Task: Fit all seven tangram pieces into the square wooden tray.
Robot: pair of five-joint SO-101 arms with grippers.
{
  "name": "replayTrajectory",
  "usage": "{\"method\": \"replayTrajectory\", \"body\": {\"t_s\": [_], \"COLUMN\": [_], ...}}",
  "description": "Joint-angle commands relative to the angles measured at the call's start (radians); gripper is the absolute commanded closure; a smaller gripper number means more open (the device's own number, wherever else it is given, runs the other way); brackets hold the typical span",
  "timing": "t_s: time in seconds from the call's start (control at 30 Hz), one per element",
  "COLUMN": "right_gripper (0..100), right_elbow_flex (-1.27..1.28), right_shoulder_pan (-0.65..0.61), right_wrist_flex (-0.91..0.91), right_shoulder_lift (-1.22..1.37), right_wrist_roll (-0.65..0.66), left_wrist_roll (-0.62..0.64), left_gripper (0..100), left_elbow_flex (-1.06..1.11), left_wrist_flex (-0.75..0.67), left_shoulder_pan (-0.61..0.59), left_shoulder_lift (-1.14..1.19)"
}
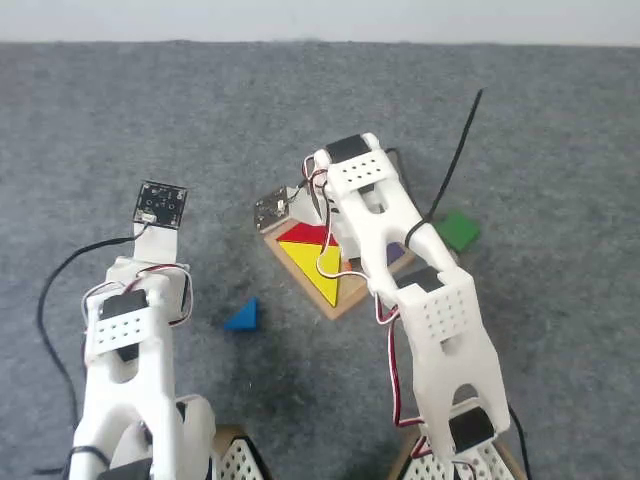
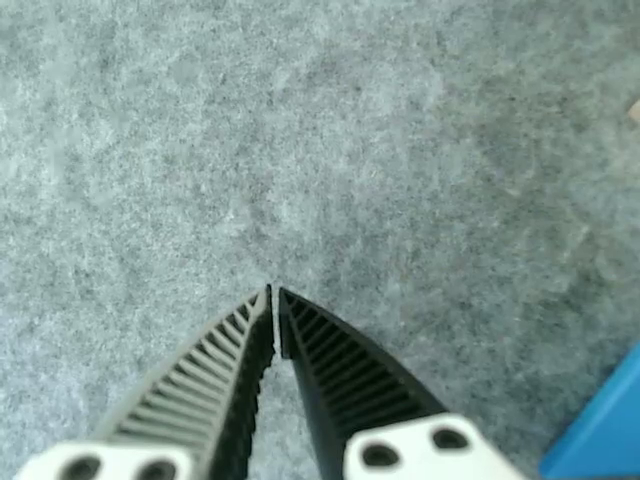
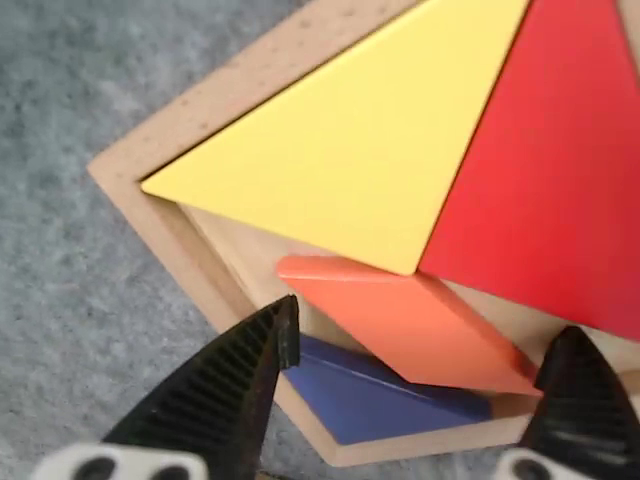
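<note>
The tray (image 1: 335,308) lies on the grey worktop (image 1: 120,120), turned so that one corner points toward the arms. Inside it, a big yellow triangle (image 3: 370,150) fills one side and a big red triangle (image 3: 550,170) sits against it, edge to edge. Under their shared corner there is an orange piece (image 3: 420,320), touching both. A dark blue piece (image 3: 380,395) lies next to it by the tray's rim, and the orange one seems to cover part of it.

The right gripper (image 3: 430,340) hangs just above this corner of the tray. Its jaws are spread wide, one on each side of the orange piece, and grasp nothing.

Two pieces are outside the tray. A small blue triangle (image 1: 243,317) lies between the arms, near the tray. A green piece (image 1: 458,230) lies on the other side of the tray.

The left gripper (image 2: 272,292) is clenched, tips together, above bare worktop, with the blue triangle close beside it.
</note>
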Motion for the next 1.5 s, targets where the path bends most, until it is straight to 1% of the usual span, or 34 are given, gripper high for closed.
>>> {"method": "replayTrajectory", "body": {"t_s": [0.0, 0.07, 0.2, 0.3, 0.4, 0.63, 0.73, 0.83, 0.9, 1.03, 1.1, 1.23, 1.47], "right_gripper": [65.4, 63.4, 55.2, 56.5, 64.4, 91.8, 98.8, 97.2, 93.3, 76.0, 69.9, 69.3, 69.1], "right_elbow_flex": [-0.003, -0.003, -0.005, -0.005, -0.003, -0.005, -0.009, -0.012, -0.014, -0.014, -0.009, 0.012, 0.169], "right_shoulder_pan": [-0.033, -0.035, -0.036, -0.036, -0.033, -0.025, -0.030, -0.035, -0.030, -0.024, -0.028, -0.030, -0.044], "right_wrist_flex": [0.038, 0.039, 0.068, 0.070, 0.061, -0.001, -0.015, -0.016, -0.012, 0.044, 0.073, 0.085, 0.028], "right_shoulder_lift": [0.007, 0.007, 0.004, 0.007, 0.016, 0.015, 0.010, 0.007, 0.002, -0.027, -0.050, -0.073, -0.108], "right_wrist_roll": [-0.017, -0.041, -0.041, -0.040, -0.028, -0.064, -0.074, -0.075, -0.075, -0.071, -0.071, -0.071, -0.057], "left_wrist_roll": [-0.009, -0.009, -0.009, -0.009, -0.009, -0.009, -0.009, -0.009, -0.009, -0.011, -0.011, -0.011, -0.011], "left_gripper": [98, 98, 98, 98, 98, 98, 98, 98, 98, 98, 98, 98, 98], "left_elbow_flex": [-0.002, -0.002, -0.002, -0.002, -0.002, -0.002, -0.002, -0.002, -0.002, 0.004, 0.004, 0.004, 0.004], "left_wrist_flex": [-0.017, -0.017, -0.017, -0.017, -0.017, -0.017, -0.017, -0.017, -0.017, -0.017, -0.017, -0.017, -0.017], "left_shoulder_pan": [-0.005, -0.005, -0.005, -0.005, -0.005, -0.005, -0.005, -0.005, -0.005, -0.005, -0.005, -0.005, -0.005], "left_shoulder_lift": [-0.034, -0.034, -0.034, -0.034, -0.034, -0.034, -0.034, -0.034, -0.034, -0.035, -0.035, -0.035, -0.035]}}
